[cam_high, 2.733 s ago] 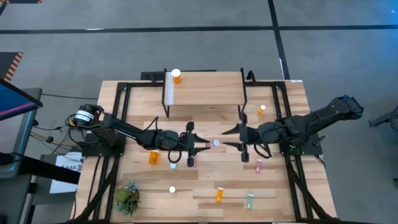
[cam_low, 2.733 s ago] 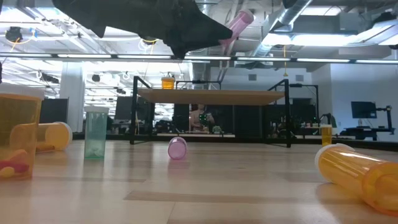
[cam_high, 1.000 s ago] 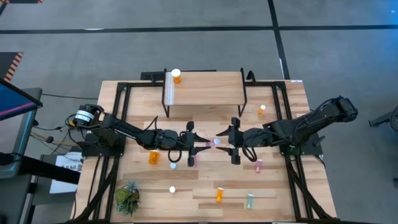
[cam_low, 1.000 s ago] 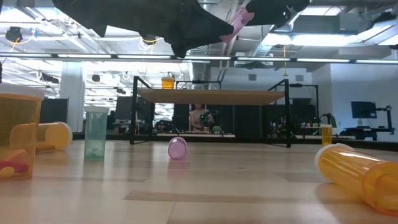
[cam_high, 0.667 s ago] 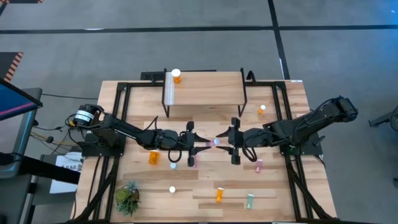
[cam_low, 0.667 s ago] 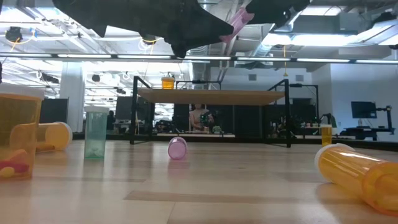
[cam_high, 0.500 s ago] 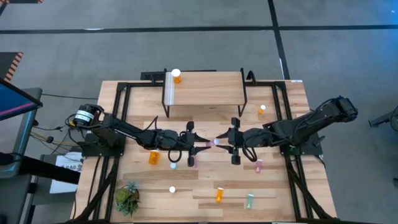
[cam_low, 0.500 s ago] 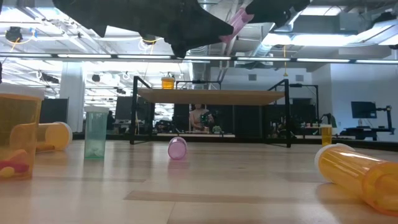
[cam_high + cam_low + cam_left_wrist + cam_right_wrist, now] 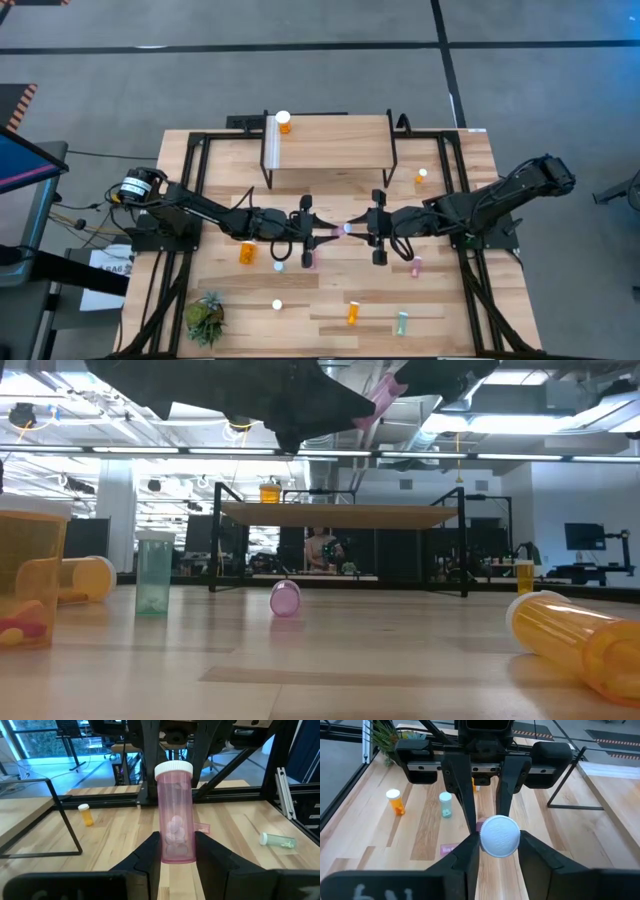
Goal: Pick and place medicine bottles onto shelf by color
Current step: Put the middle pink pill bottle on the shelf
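High view: left gripper and right gripper meet nose to nose over the table, just in front of the shelf; a pink bottle spans the gap between them. One orange bottle stands on the shelf by its white strip. In front of the shelf lie scattered bottles, among them an orange one and a pale green one; a potted plant sits well off toward the left arm's side. Low view: both arms hang above, the pink bottle held in the air higher than the shelf top; a second pink bottle lies on the table in front of the shelf. Left wrist view: left gripper clenched on the lower body of the pink bottle, white cap pointing away from it. Right wrist view: right gripper has its fingers pressed on either side of the white cap; it too is grasping the bottle.
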Robot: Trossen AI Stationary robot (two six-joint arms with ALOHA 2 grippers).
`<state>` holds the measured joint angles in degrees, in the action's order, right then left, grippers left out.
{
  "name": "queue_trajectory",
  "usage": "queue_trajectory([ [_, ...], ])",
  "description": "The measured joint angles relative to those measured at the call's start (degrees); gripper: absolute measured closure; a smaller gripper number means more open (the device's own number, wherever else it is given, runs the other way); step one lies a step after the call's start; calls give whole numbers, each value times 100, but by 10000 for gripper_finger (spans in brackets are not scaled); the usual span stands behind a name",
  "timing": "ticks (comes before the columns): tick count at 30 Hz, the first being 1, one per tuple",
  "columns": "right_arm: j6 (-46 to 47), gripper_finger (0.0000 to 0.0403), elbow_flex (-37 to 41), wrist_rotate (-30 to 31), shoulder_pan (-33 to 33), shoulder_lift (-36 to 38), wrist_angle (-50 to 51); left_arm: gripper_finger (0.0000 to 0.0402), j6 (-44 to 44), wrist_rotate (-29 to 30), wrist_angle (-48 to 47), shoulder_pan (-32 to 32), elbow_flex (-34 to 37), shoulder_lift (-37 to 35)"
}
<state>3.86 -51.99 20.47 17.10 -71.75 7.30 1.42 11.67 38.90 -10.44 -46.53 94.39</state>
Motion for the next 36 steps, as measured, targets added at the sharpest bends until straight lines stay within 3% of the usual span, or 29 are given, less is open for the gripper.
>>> queue_trajectory([
  [4, -12, 263, 0, 0, -6, 0, 12, 305, -1, 178, -171, -2, -10, -56],
  [14, -72, 267, 0, 9, -264, 4, -22, 218, -128, 693, -1216, 13, -1, -518],
  [20, -113, 268, -37, 9, -524, 4, -6, 199, -214, 1051, -2218, -15, 3, -997],
  [28, -696, 263, -653, -9, -1161, 4, -5, 198, -775, 2278, -3882, -395, 1, -2318],
  [36, -992, 263, -1578, -863, -2239, -89, 443, 198, -1423, 3680, -5323, -939, 3, -2692],
])
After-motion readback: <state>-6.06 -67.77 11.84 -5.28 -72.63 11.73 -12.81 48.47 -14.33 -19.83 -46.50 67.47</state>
